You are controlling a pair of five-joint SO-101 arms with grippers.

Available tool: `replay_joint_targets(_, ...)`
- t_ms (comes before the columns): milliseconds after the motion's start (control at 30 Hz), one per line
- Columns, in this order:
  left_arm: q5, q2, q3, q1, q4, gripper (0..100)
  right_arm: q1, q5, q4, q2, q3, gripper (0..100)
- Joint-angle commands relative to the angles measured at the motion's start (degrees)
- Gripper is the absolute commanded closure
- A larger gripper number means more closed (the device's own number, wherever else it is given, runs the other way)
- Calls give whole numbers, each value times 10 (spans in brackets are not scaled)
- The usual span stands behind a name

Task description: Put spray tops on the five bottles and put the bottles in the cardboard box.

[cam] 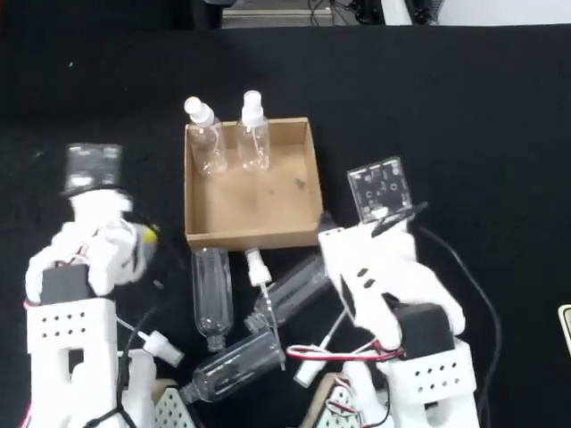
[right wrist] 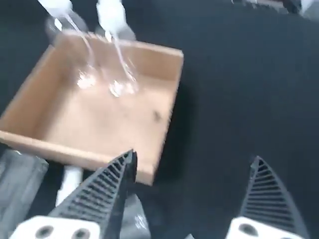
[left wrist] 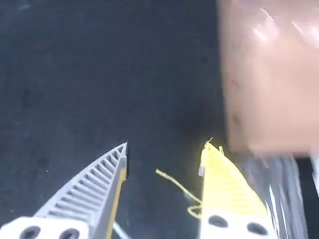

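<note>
Presently, left end effector [left wrist: 165,147] and right end effector [right wrist: 194,157] are hanging open, empty. Three uncapped bottles [cam: 212,294] are lying toward the near edge of the tabletop [cam: 464,107], just outside the cardboard box [cam: 254,239]. Likely light, slick, thin-walled: gripping mid-body gently is advisable.

The box [cam: 254,239] is shallow brown cardboard, open-topped. Inside, against its far wall, stand the first capped bottle [cam: 207,143] and the second capped bottle [cam: 252,138], clear with white spray tops, side by side. Three clear bare bottles lie on their sides outside the near wall: the straight bottle [cam: 212,299], the slanted bottle [cam: 299,283] and the low bottle [cam: 234,366]. Loose white tops lie among them: the tube top [cam: 259,266], the side top [cam: 161,346] and the third top [cam: 308,370].
</note>
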Motion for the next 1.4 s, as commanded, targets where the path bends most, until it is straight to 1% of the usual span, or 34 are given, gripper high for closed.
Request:
replay_joint_targets(0, -54, 34, -96, 66, 117, 775, 42, 19, 20, -17, -10, 691)
replay_joint_targets(100, -55, 98, -134, 108, 169, 774, 55, 18, 19, -17, 19, 691)
replay_joint_targets(200, -50, 164, -163, 144, 203, 774, 56, 18, 7, -18, 48, 691)
replay_joint_targets(267, -22, 205, -182, 161, 222, 762, 56, 18, -9, -16, 69, 691)
replay_joint_targets(333, 18, 238, -202, 170, 236, 707, 56, 18, -25, -16, 90, 691)
replay_joint_targets(400, 62, 265, -216, 171, 236, 658, 56, 19, -37, -17, 106, 691)
replay_joint_targets(467, 103, 291, -222, 172, 229, 650, 56, 20, -42, -18, 114, 691)
replay_joint_targets(600, 179, 329, -187, 170, 170, 650, 56, 21, -45, -18, 116, 691)
replay_joint_targets(667, 200, 345, -161, 168, 135, 650, 56, 21, -45, -18, 117, 691)
replay_joint_targets(967, 202, 356, -55, 166, 18, 650, 56, 21, -45, -18, 118, 691)
replay_joint_targets(1067, 201, 355, -28, 166, 4, 650, 56, 21, -45, -18, 118, 691)
replay_joint_targets(1167, 200, 355, -20, 165, 7, 650, 56, 21, -45, -18, 118, 691)
replay_joint_targets(1233, 175, 355, -19, 164, 9, 652, 56, 20, -45, -18, 118, 691)
replay_joint_targets(1300, 145, 355, -18, 161, 9, 687, 56, 20, -45, -18, 118, 691)
replay_joint_targets(1367, 118, 355, -22, 146, 8, 754, 56, 20, -45, -18, 118, 691)
